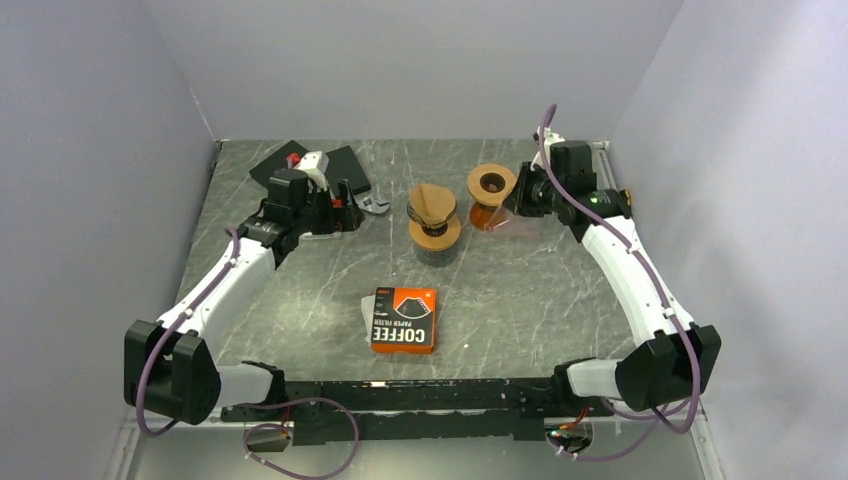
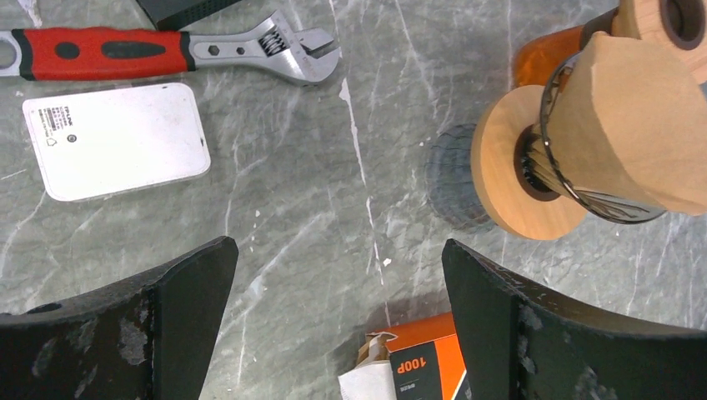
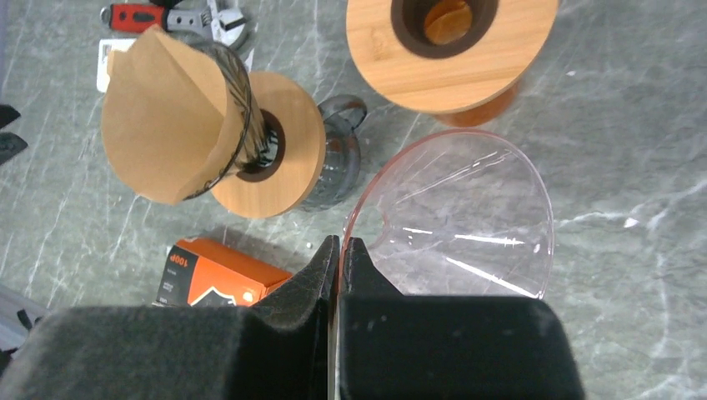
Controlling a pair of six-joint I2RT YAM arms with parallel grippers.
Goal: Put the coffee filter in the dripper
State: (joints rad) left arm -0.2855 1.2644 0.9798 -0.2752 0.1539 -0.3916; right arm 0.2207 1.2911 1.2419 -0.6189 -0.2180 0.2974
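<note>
The grey marbled table (image 1: 520,290) carries everything.

The orange box (image 2: 417,358) lies just below the left gripper (image 2: 338,250), close by the inner edge of its right-hand finger in the wrist view. This gripper is released. Its two dark fingers are spread wide over bare table, with nothing between them.

The clear cone (image 3: 467,217) is grasped by the right gripper (image 3: 340,254). The fingers are pressed together on its pink-edged rim, and the body of the cone spreads ahead and to the right of them in that wrist view.

The dripper (image 3: 279,158), a wire basket on a wooden collar, stands on a glass carafe (image 3: 338,162). It is ahead and to the left of the right gripper, and well ahead and to the right of the left one.

The brown paper filter (image 3: 162,117) sits inside the dripper's wire basket, its edge rising past the wire rim. Neither gripper touches it.

A wooden ring (image 3: 450,50) on an orange base stands straight ahead of the right gripper, just beyond the cone.

A white case (image 2: 117,137) lies flat, ahead and to the left of the left gripper. Just past it lies a red-handled wrench (image 2: 167,52), jaws pointing toward the dripper.
</note>
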